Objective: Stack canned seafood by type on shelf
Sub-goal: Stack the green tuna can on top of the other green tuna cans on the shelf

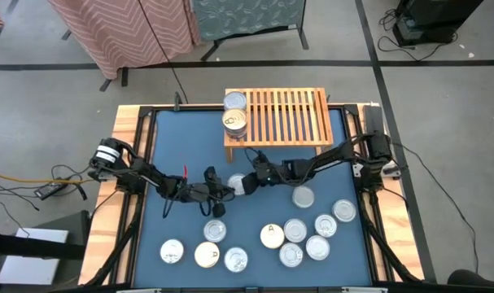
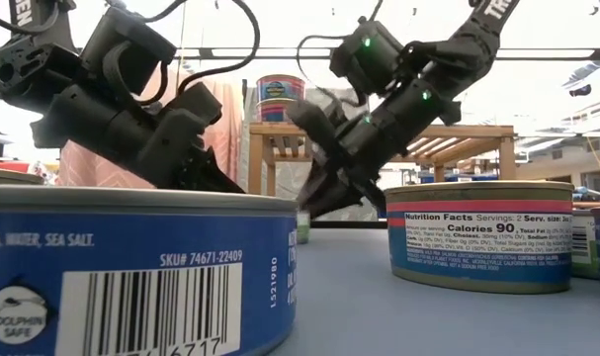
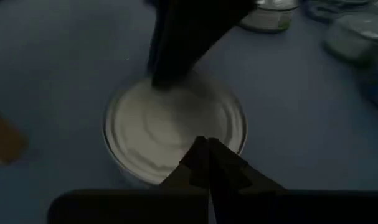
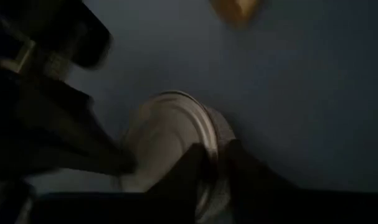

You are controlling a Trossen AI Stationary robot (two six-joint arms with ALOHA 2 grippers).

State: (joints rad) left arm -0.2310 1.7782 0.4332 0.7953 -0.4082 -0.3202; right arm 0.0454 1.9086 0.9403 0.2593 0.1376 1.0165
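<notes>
Both pincers met at one tin near the desk's centre. My left pincer came in from nine o'clock with its fingers together, tips pressed at the tin's rim in the left wrist view. My right pincer reached in from three o'clock; one finger lay along the tin's side, but I could not tell whether it was clamped or merely touching.

I judged the main risk to be the two pincers colliding, since they crowded the same tin with only a small gap between them. A push from the left could also slide the tin out of the right's hold or tip it.

The shelf stood at twelve o'clock by the desk's far edge, its near leg close to the right arm. Stacked tins sat at its left end; the rest of the slats were bare. Loose tins clustered from four to seven o'clock, so free room lay at nine o'clock and towards the shelf.
</notes>
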